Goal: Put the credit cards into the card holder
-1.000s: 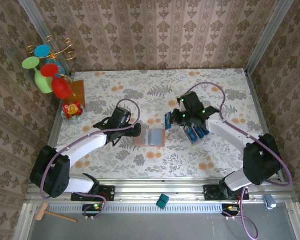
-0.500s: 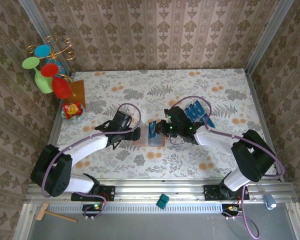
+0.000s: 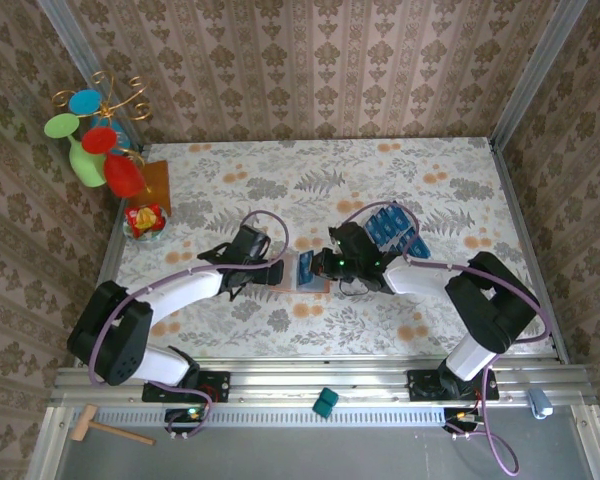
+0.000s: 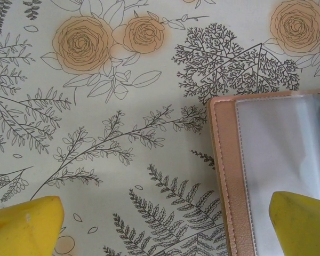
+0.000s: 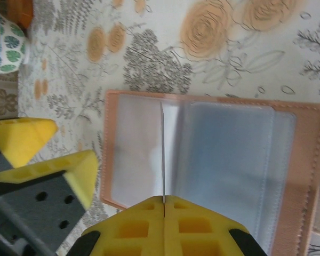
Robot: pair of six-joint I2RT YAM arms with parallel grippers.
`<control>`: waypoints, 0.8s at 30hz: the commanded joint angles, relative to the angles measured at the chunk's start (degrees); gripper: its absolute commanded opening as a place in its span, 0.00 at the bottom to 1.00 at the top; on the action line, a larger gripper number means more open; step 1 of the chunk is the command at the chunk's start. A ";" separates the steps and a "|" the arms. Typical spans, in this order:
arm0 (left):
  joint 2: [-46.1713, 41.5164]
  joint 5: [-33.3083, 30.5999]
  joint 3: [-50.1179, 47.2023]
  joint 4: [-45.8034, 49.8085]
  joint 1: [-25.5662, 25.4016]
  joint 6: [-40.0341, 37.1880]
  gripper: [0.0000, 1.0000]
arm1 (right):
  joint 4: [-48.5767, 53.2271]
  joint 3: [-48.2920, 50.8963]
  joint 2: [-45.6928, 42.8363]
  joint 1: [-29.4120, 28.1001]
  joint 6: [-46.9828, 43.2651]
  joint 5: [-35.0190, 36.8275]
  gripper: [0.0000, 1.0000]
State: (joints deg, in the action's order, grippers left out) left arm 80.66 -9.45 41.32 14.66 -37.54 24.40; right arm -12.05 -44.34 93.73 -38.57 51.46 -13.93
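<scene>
One glossy blue rectangular card (image 3: 306,266) is clamped in right jaws | left jaws apart | risk: pinkish-brown leather-look wallet (image 4: 226,176) may be shoved by card edge

In the top view, the right gripper (image 3: 318,264), clamped on one credit card (image 3: 306,266), has travelled leftward from right of centre to a position over the open card holder (image 3: 320,286) at frame centre. The left gripper (image 3: 276,272) has barely moved, staying at the holder's left edge.
</scene>
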 commanded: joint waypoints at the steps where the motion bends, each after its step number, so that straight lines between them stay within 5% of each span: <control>1: 0.61 -1.44 0.03 -0.13 -0.60 0.51 1.00 | -1.87 1.65 1.09 -0.09 0.74 0.31 0.00; 24: 2.14 -2.94 2.82 -0.66 -2.65 -1.89 1.00 | -1.54 2.45 -0.21 0.43 0.84 -0.77 0.00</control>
State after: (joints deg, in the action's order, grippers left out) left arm 84.31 -10.92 41.85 14.04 -39.20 24.12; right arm -14.24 -41.95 94.78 -38.50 52.53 -14.22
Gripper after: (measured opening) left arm 0.999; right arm 0.066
